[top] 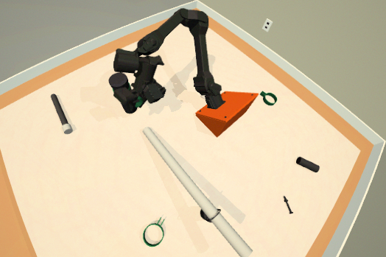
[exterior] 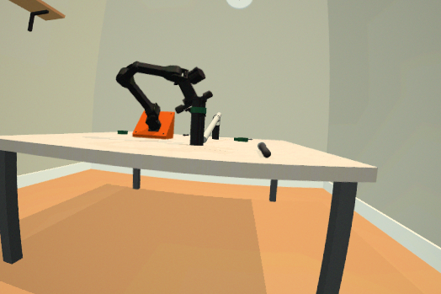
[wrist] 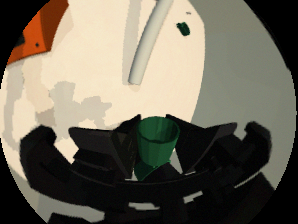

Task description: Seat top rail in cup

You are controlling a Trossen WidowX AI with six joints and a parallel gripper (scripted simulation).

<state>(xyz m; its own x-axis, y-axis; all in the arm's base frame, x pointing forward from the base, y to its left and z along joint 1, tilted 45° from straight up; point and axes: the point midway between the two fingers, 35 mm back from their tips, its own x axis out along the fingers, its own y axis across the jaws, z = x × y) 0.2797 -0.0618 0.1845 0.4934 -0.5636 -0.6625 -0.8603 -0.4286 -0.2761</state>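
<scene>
The white top rail [top: 177, 169] [exterior: 212, 127] [wrist: 146, 45] passes through the loop cap [top: 206, 215] on the small post and slopes down. Its cut end is low at the table, away from the cup. The big black post [exterior: 197, 130] stands upright with the green brace band [exterior: 198, 110] near its top. The green rail-end cup [top: 139, 101] [wrist: 157, 140] hangs at the band, its mouth open and empty in the wrist view. My gripper [wrist: 153, 117] is shut on the cup, one finger on each side. Its exact contact with the band is hidden.
An orange wedge block [top: 236, 103] [exterior: 164, 124] stands by the arm's base. Green bands [top: 153, 234] [top: 269, 99] lie on the table. A dark tube with a pale end [top: 60, 110], a short black tube [top: 308, 164] and a bolt [top: 288, 205] lie around.
</scene>
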